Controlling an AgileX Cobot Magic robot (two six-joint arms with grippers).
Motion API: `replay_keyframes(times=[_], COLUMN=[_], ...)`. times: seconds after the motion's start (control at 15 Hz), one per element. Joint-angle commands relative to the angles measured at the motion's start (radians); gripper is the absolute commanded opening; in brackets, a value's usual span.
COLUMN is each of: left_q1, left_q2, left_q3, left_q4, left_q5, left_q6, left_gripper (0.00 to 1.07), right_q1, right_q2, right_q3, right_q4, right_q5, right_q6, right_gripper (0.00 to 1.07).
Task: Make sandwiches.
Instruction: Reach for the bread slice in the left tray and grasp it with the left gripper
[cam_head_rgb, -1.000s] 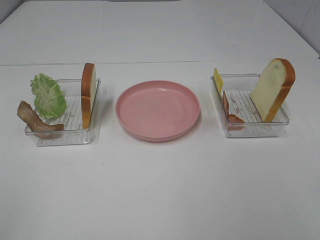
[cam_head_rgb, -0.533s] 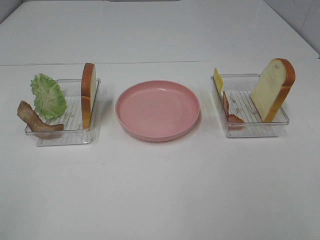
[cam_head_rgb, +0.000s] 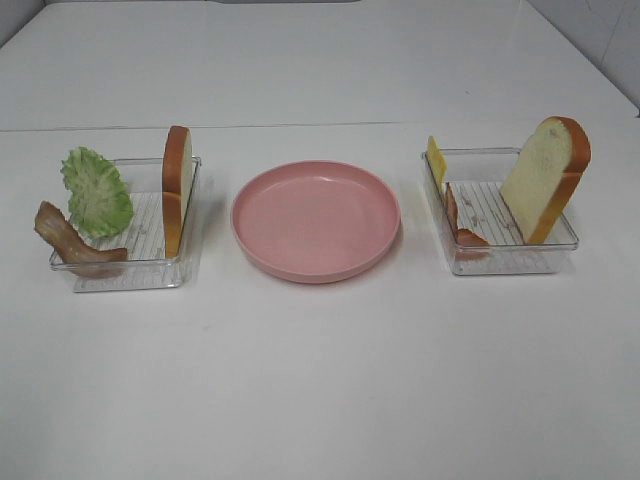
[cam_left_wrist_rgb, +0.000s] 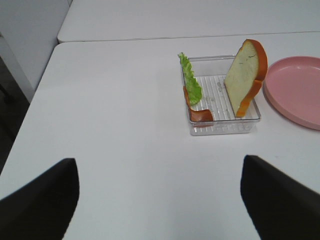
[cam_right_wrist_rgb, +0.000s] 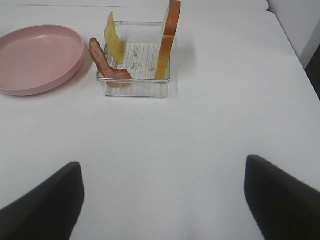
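Note:
The sandwich parts lie apart in two clear trays. The left tray (cam_head_rgb: 125, 278) holds a green lettuce leaf (cam_head_rgb: 95, 190), a bacon strip (cam_head_rgb: 75, 240) and an upright bread slice (cam_head_rgb: 177, 185). The right tray (cam_head_rgb: 505, 262) holds a yellow cheese slice (cam_head_rgb: 436, 160), a bacon strip (cam_head_rgb: 462, 225) and a leaning bread slice (cam_head_rgb: 545, 178). My left gripper (cam_left_wrist_rgb: 160, 200) is open and empty, well short of the left tray (cam_left_wrist_rgb: 225, 131). My right gripper (cam_right_wrist_rgb: 160, 200) is open and empty, well short of the right tray (cam_right_wrist_rgb: 135, 91). Neither gripper shows in the exterior view.
A round pink plate (cam_head_rgb: 315, 220) with nothing on it sits between the two trays. The white table (cam_head_rgb: 320, 380) stretches wide in front of them. A seam runs across the table behind the trays.

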Motion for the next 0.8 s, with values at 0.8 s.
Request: replay_keyframes(times=[0.8], left_q1=[-0.031], left_q2=[1.105], left_q3=[-0.578], left_q4=[-0.263], left_q5=[0.070], left_q6=[0.000], left_gripper=[0.84], right_q1=[-0.008], right_q2=[-0.012], right_q3=[0.001], right_q4=[0.002], right_q5=[-0.012], right_q6=[-0.011], right_gripper=[0.83])
